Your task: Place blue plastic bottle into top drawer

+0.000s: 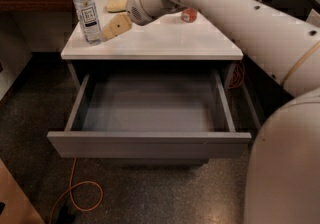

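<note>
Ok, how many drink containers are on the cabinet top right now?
2. The blue plastic bottle stands at the left edge, the gripper just right of it; a red can sits farther back, partly hidden by the arm. Others may hide behind it.

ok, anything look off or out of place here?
Nothing stands out. The blue plastic bottle stands upright and capped near the left front corner of the cabinet top, with the gripper just to its right. The top drawer is pulled open, nothing visible inside. An orange cable loops on the floor below.
</note>
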Controlling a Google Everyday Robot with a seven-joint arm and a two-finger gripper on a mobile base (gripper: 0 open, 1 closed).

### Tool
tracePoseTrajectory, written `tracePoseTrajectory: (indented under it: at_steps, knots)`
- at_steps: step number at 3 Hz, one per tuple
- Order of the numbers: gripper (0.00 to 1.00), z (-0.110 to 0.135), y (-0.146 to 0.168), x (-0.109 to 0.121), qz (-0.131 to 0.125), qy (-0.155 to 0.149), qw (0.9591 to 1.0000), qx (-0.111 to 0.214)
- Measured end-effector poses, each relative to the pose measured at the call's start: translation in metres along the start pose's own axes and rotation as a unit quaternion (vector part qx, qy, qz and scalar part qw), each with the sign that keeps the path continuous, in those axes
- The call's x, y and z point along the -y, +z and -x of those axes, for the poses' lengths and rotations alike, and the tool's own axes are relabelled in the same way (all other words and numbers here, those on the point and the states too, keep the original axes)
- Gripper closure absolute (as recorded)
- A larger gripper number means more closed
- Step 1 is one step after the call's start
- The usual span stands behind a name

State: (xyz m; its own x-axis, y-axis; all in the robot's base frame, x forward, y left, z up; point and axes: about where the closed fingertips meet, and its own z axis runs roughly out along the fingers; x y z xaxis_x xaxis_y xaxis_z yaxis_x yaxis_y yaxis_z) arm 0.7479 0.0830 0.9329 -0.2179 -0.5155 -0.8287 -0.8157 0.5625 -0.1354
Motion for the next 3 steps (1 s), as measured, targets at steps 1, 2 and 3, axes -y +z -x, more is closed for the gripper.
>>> tracePoseTrajectory:
  at_steps: [1, 2, 3]
  knots:
    - [0.00, 0.019, 0.029, 0.007, -0.009, 0.013, 0.9996, 0.024]
    - [0.00, 0.038, 0.053, 0.010, -0.004, 0.030, 0.9982, 0.051]
    - [0.00, 0.058, 0.075, 0.012, 0.005, 0.043, 0.9962, 0.075]
